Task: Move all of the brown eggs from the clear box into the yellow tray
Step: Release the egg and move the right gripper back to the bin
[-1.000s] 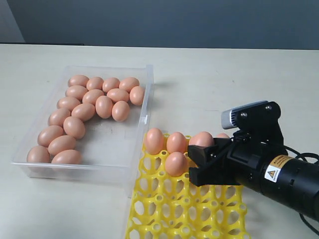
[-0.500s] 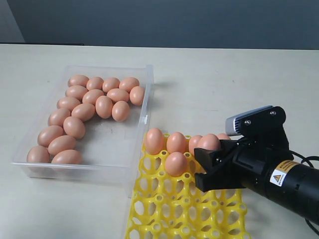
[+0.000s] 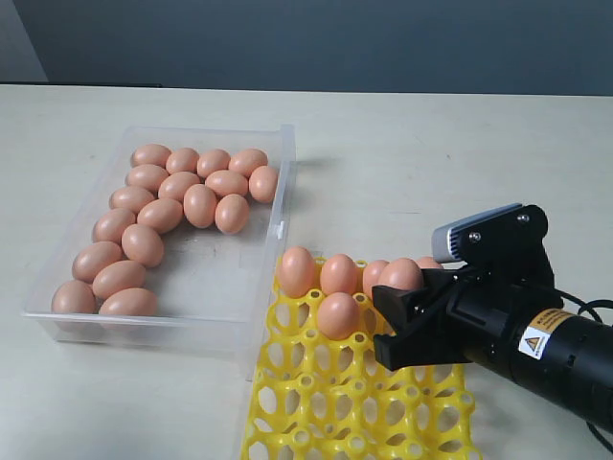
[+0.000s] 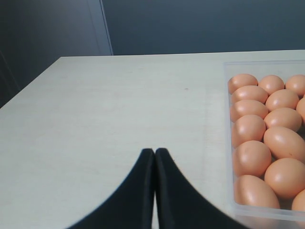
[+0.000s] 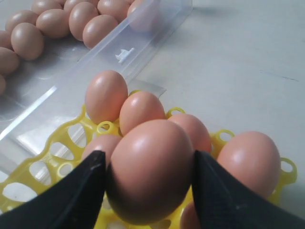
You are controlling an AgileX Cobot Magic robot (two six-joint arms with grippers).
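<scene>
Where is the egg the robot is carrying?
Right of centre in the exterior view: the carried egg is clamped in the right gripper over the yellow tray, beside the seated eggs in its far row.

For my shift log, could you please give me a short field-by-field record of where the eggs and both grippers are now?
clear box: about eighteen brown eggs, lying loose
yellow tray: at least five seated eggs
right gripper: closed on one egg, above the tray
left gripper: shut, empty, over the table beside the box
</scene>
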